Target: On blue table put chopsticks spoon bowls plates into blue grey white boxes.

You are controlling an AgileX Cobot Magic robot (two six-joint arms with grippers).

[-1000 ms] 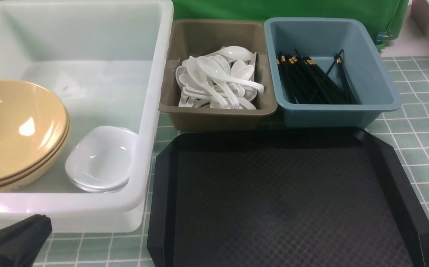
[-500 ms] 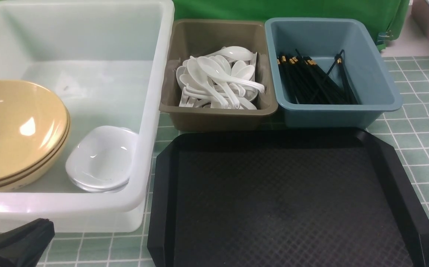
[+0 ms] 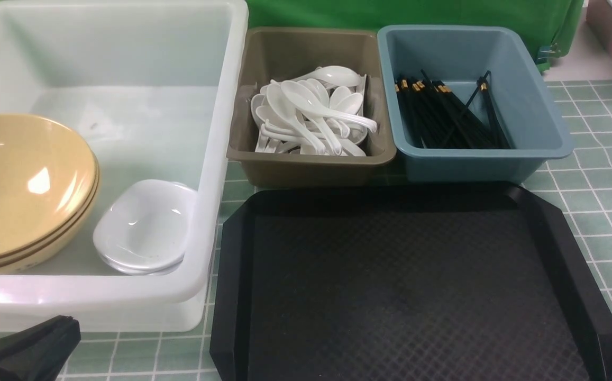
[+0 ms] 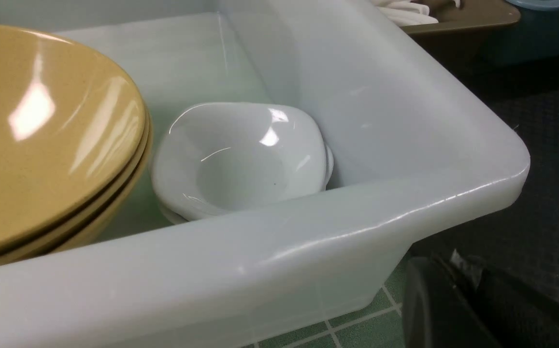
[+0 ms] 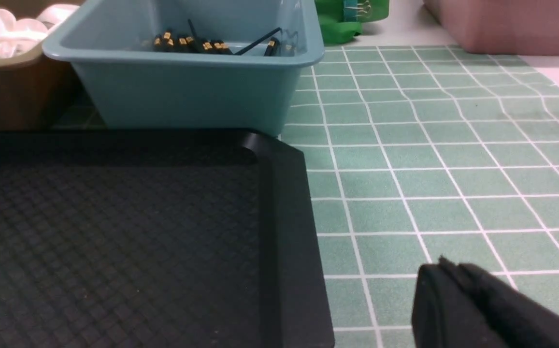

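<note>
Bowls (image 3: pixel 20 185) — glossy tan, stacked — sit beside white plates (image 3: pixel 144 225) in the white box (image 3: pixel 221 159), while left gripper (image 3: pixel 25 352) and right gripper (image 5: pixel 458 290), seemingly empty, are both closed.

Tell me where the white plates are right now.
In the front view the plates sit stacked in the near right corner of the white box, right beside the tan bowls.

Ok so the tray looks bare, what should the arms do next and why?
Probably just hold both hands back at rest: the black tray shows nothing on it, bowls and plates sit in the white box, spoons in the grey box, chopsticks in the blue box.
</note>
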